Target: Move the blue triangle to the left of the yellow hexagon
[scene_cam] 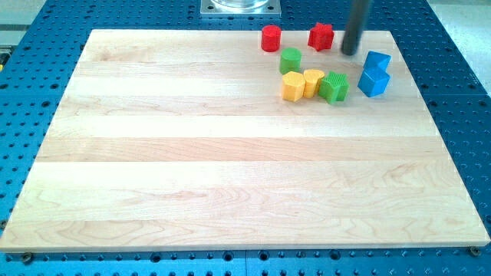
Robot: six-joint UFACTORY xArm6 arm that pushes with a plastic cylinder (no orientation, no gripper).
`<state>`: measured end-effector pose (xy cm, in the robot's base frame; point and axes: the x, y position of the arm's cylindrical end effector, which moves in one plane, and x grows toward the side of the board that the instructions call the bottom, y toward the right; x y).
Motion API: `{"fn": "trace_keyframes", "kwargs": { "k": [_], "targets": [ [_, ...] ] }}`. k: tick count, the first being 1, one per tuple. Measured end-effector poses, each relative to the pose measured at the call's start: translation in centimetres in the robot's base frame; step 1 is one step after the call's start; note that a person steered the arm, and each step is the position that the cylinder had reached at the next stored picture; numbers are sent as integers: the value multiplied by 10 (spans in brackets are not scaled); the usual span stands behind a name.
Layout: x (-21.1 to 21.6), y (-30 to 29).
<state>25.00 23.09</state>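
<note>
My tip (350, 52) sits just left of the blue triangle (377, 60), perhaps touching; no claw, no writing.

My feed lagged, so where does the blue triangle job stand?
Nothing looks done: the blue triangle sits with the other blue block at the view's right, well right of the yellow hexagon. In hand: my tip stands just left of the triangle, apparently not touching. Left: push it past the green blocks to the hexagon's left.
</note>
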Motion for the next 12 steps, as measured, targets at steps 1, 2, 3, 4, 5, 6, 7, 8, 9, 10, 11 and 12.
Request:
{"fn": "trace_keyframes", "kwargs": {
  "k": [1,2,3,4,5,6,7,8,9,10,11,12],
  "targets": [
    [5,55],
    [28,47],
    [67,30],
    [83,-40],
    [94,-37],
    [90,-24],
    [90,-22],
    [95,-86],
    [83,-110],
    [82,-71],
    [59,-78],
    [51,-153]
  ]
}}
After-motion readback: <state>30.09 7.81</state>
